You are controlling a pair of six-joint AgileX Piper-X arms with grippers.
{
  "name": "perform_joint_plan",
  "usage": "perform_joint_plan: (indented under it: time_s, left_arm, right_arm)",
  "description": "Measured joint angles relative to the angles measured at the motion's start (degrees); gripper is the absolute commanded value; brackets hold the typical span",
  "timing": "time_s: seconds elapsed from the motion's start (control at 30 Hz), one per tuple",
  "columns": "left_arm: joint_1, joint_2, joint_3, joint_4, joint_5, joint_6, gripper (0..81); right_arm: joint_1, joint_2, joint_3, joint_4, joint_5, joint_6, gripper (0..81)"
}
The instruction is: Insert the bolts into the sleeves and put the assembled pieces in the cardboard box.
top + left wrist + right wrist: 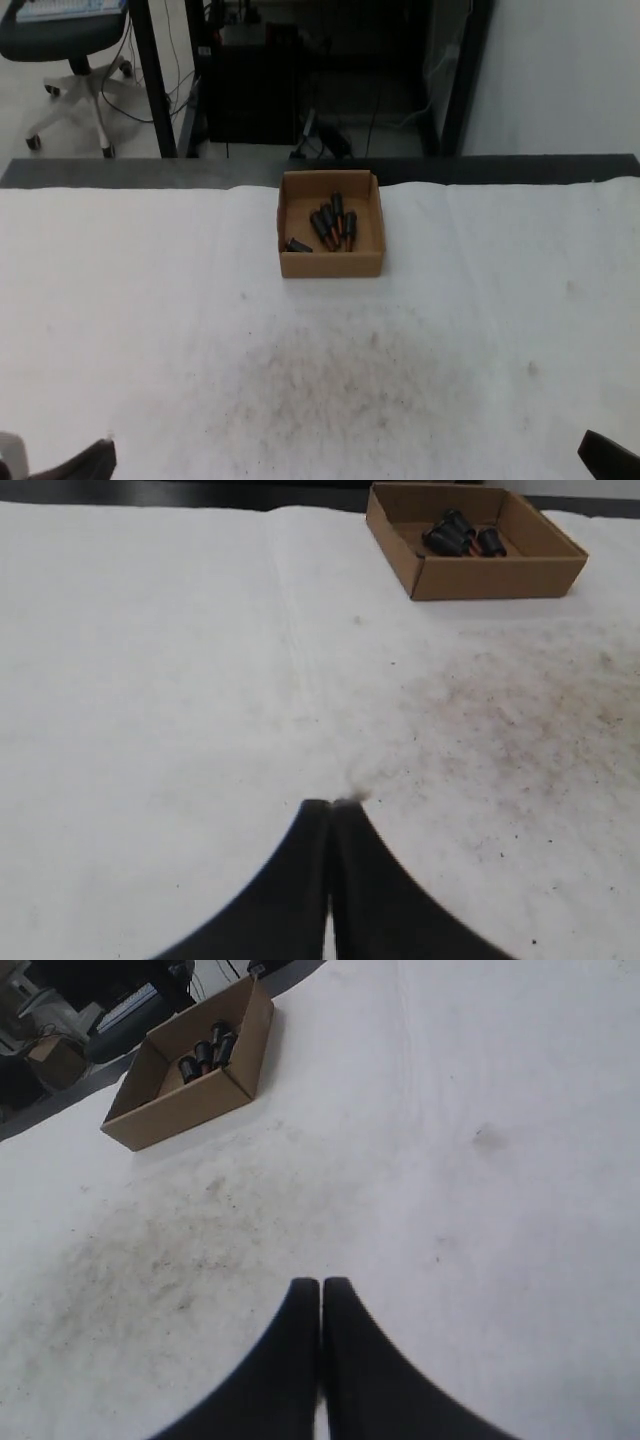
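— What's behind the bench from where you sit?

— I see an office chair point(72, 45) at eleven o'clock, its star base on a pale floor point(25, 95). At twelve o'clock there's a dark cabinet point(250, 100) between black posts point(152, 80), with cables point(322, 138) at its foot.

— And off to the other side?

— A plain white wall point(560, 70) at one o'clock. The bench wears a white cloth point(120, 300), with a grey speckled stain point(340, 375) at six o'clock, and I can make out its dark edge point(110, 172) along the far side.
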Motion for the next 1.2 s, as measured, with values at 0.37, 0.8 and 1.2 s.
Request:
perform_joint_plan:
  time_s: [0.37, 0.8, 1.2]
  left_arm:
    - [0.0, 0.0, 1.0, 3.3, 0.0, -2.8, 0.3]
    - [0.0, 0.0, 1.0, 3.5, 0.6, -3.6, 0.3]
    - [0.0, 0.0, 1.0, 3.5, 0.8, -4.0, 0.3]
  right_arm:
    - [0.0, 0.0, 0.0, 0.0, 0.0, 0.0, 0.8]
    - [0.0, 0.0, 0.0, 0.7, 0.0, 0.0, 0.8]
    - [0.0, 0.0, 0.0, 6.1, 0.0, 0.0, 0.8]
